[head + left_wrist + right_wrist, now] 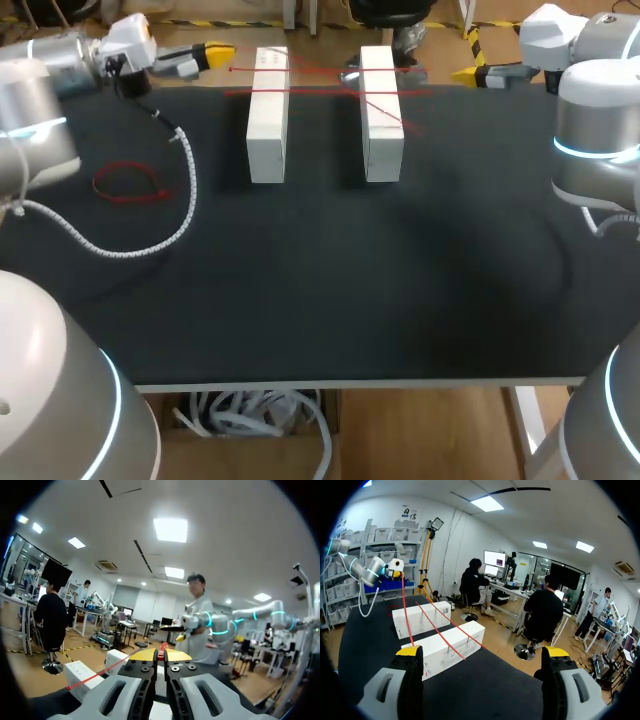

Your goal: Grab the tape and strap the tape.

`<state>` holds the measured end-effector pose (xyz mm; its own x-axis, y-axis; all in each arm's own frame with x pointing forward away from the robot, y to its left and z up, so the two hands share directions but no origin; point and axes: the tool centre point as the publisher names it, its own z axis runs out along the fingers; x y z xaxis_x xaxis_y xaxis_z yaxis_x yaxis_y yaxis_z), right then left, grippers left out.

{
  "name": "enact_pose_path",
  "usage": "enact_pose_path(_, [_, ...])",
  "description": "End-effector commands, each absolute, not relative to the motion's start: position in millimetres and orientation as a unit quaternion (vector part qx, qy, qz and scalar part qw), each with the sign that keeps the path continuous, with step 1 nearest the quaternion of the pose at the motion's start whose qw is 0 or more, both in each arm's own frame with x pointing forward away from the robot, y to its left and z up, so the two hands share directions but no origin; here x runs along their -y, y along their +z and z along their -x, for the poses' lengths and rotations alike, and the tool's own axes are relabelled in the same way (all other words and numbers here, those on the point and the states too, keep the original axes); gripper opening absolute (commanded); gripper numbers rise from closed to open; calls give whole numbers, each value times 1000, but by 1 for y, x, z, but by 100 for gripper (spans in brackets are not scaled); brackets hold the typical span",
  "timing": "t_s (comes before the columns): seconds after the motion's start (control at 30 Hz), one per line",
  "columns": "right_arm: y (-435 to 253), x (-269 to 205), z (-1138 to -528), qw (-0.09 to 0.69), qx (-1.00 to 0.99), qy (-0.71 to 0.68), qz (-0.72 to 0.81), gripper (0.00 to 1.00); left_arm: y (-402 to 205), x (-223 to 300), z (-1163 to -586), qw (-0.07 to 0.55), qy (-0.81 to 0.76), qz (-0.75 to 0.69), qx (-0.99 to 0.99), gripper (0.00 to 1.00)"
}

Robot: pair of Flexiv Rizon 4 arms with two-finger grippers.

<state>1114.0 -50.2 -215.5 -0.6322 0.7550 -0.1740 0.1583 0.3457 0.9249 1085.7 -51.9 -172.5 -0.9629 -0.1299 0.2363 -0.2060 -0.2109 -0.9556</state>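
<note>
Nearest us is the near edge of the black surface, and the things of the task sit well away from it, up toward 12 o'clock. Two white blocks stand side by side there, the left block and the right block, each with its long axis running 12 to 6 and a gap between them. The tape, a thin red strand, lies across the tops of both with its long axis running 9 to 3. Another length slants over the right block toward 4 o'clock and ends just past that block's 3 o'clock side. Our left hand hovers at about 11 o'clock of the left block, by the far edge, with its yellow tips pressed together on the tape's end, so the strand leads out from it toward 3 o'clock. Our right hand hangs at about 2 o'clock of the right block, its fingers wide apart with nothing between them, pointing toward 9 o'clock. We judge the right hand nearer to the slanting loose end, which lies at roughly 7 o'clock from it. The approach would be down and inward, with the right block's side the one thing to skirt. Over at 9 o'clock a red loop lies on the surface and our left arm's white coiled cable hangs above it, well apart from the blocks.
</note>
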Motion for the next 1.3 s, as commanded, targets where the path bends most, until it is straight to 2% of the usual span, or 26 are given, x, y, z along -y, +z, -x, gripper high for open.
enact_pose_path(0.03, [-216,50,-1114,306,-761,487,-300,100,-155,67,-1087,22,769,-152,621,0])
enact_pose_path(0.27, [-216,50,-1114,306,-761,487,-300,100,-132,83,-1096,24,794,-161,585,0])
enact_pose_path(0.8, [-216,50,-1114,306,-761,487,-300,100,-108,103,-1102,-33,826,-64,559,0])
enact_pose_path(1.3, [-216,50,-1114,306,-761,487,-300,100,-98,107,-1101,-34,834,-45,549,0])
